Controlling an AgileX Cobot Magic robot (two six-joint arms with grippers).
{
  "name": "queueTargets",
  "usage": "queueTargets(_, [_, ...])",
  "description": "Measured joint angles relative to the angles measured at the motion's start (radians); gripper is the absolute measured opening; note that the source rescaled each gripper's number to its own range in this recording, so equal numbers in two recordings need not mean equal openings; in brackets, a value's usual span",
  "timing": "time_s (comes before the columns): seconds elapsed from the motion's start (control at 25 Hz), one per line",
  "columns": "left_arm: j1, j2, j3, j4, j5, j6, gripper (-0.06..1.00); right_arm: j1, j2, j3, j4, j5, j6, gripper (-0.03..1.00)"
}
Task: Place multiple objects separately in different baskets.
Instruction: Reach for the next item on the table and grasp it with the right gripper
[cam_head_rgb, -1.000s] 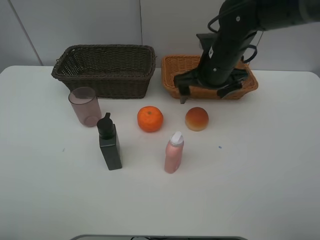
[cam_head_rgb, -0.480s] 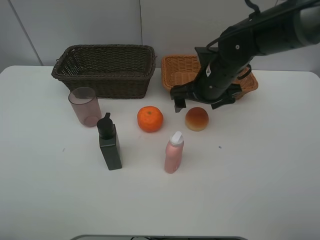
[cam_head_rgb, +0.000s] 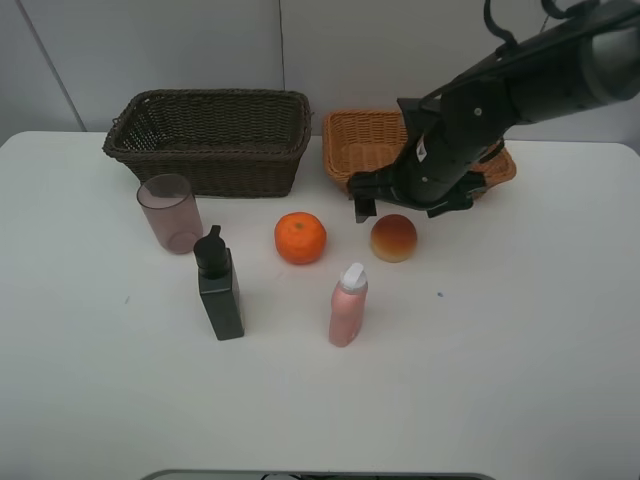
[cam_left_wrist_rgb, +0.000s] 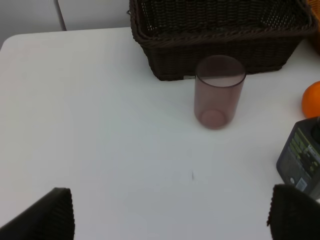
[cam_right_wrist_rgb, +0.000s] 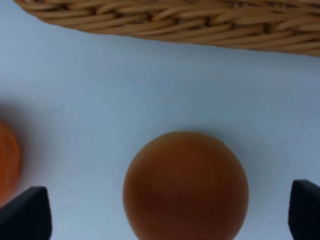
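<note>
Orange-yellow peach (cam_head_rgb: 394, 238), centre-right of frame: judged light, soft, prone to roll. Right jaws apart above it; grip gently across its middle. Left jaws apart.

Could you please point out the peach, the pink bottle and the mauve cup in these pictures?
peach (cam_head_rgb: 394, 238): exterior high view, centre of the fruit.
pink bottle (cam_head_rgb: 347, 314): exterior high view, middle of its body.
mauve cup (cam_left_wrist_rgb: 219, 92): left wrist view, middle of its side wall.
</note>
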Motion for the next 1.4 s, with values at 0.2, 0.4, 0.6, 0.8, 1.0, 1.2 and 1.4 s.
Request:
queueTargets(0.2, [0.000,0.000,0.000,0.000,0.000,0.000,1.00,-0.011,0.029,0.043,-0.030,-0.048,0.015,1.00])
queueTargets(0.4, [0.000,0.000,0.000,0.000,0.000,0.000,1.00,-0.023,0.029,0.055,-0.102,-0.087,0.086,1.00])
queueTargets(0.6, [0.000,0.000,0.000,0.000,0.000,0.000,1.00,-0.023,0.029,0.055,-0.111,-0.115,0.106,1.00])
queueTargets(0.8, [0.000,0.000,0.000,0.000,0.000,0.000,1.00,-0.023,0.054,0.056,-0.113,-0.151,0.109,1.00])
queueTargets(1.0, [0.000,0.000,0.000,0.000,0.000,0.000,1.00,-0.023,0.086,0.060,-0.113,-0.165,0.114,1.00])
queueTargets(1.2, [0.000,0.000,0.000,0.000,0.000,0.000,1.00,-0.023,0.118,0.060,-0.114,-0.200,0.128,1.00])
queueTargets(1.4, [0.000,0.000,0.000,0.000,0.000,0.000,1.00,-0.023,0.134,0.060,-0.118,-0.213,0.131,1.00])
